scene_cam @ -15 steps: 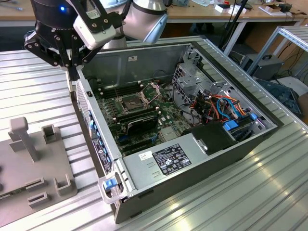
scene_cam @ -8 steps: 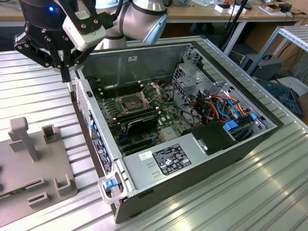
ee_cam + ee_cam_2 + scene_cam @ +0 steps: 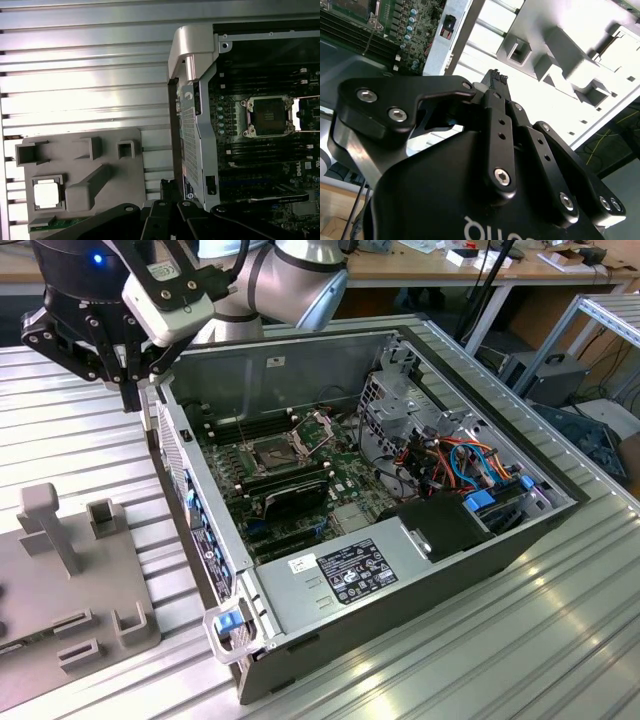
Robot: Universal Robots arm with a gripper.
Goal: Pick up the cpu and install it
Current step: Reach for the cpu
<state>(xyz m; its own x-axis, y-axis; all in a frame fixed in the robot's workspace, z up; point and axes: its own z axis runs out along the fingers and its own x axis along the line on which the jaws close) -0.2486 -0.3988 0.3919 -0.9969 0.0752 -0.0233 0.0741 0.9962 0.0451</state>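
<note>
The cpu (image 3: 47, 194), a small silver-grey square chip, lies in a recess of the grey fixture block (image 3: 85, 165) on the ribbed table beside the computer case. My gripper (image 3: 127, 380) hangs high over the table at the case's far corner, on the exterior view's left, well away from the cpu. Its black fingers (image 3: 495, 82) look pressed together with nothing between them, and their tips also appear in the first wrist view (image 3: 170, 189). Inside the case, the dark square socket (image 3: 272, 452) (image 3: 267, 116) is uncovered, with its shiny retention frame (image 3: 312, 426) swung up.
The open computer case (image 3: 420, 570) lies on its side, its raised wall (image 3: 192, 115) standing between fixture and motherboard. Memory slots, cables (image 3: 465, 465) and a power supply (image 3: 350, 570) crowd the inside. The grey fixture block (image 3: 75, 580) has upright posts.
</note>
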